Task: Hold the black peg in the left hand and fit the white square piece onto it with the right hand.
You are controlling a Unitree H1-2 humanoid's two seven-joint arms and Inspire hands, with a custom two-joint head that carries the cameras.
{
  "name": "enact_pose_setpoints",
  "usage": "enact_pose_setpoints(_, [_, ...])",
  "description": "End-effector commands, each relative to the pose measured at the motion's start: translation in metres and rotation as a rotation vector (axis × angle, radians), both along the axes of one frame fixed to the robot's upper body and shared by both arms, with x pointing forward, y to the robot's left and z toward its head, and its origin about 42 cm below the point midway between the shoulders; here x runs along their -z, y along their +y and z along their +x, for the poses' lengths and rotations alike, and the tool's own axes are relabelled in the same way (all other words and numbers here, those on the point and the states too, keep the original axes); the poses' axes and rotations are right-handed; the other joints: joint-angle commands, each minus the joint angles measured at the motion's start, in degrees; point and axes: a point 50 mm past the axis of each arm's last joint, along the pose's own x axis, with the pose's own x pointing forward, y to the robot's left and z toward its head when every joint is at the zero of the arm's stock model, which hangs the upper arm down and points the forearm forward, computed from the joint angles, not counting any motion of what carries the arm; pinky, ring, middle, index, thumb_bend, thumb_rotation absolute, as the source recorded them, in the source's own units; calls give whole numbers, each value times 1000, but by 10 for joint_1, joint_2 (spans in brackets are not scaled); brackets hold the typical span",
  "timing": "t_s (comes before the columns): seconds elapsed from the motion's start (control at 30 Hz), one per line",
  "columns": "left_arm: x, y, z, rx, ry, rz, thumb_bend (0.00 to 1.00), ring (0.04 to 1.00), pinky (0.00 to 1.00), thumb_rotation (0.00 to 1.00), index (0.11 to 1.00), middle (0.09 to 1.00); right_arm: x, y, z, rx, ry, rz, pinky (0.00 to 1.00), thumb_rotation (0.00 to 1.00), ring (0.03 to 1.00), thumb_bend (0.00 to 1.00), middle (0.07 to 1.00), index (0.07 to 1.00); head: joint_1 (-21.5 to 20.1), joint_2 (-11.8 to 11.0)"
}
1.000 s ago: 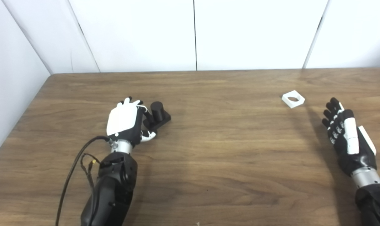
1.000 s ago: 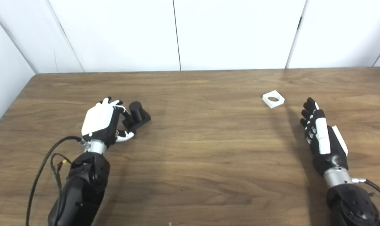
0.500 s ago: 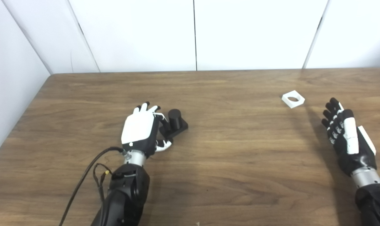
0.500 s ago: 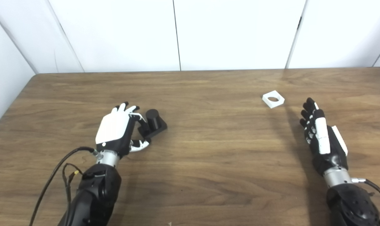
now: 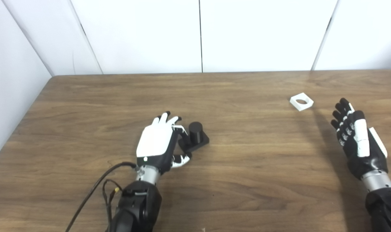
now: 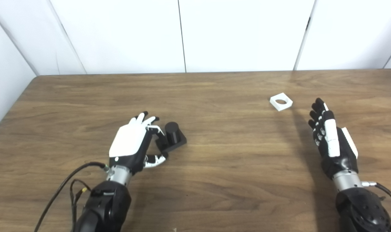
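Left robot hand (image 5: 156, 145) grips the base of the black peg (image 5: 195, 137), peg upright, near the middle of the desk. White square piece (image 5: 301, 101) lies flat near the right edge, just beyond the right robot hand (image 5: 356, 138), not touching. Right hand's fingers spread, holding nothing.

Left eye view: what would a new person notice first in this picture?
Likely the left hand, near the middle of the table, closed on the base of the black peg. Next, the white piece with a round hole lies alone far right, and the open right hand waits just short of it.
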Motion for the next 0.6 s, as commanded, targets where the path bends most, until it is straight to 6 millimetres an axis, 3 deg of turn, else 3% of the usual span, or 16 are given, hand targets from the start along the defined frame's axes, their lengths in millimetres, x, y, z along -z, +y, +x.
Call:
enact_pose_setpoints(0.0, [-10, -4, -2, 31, -36, 8, 516, 1000, 988, 57, 489, 906, -17, -1, 7, 3, -67, -11, 1000, 1000, 1000, 631, 1000, 1000, -2, 0])
enact_pose_setpoints(0.57, [-11, -17, -34, 130, -14, -35, 514, 1000, 997, 54, 489, 914, -15, 4, 2, 6, -57, -4, 1000, 1000, 1000, 632, 1000, 1000, -16, 3])
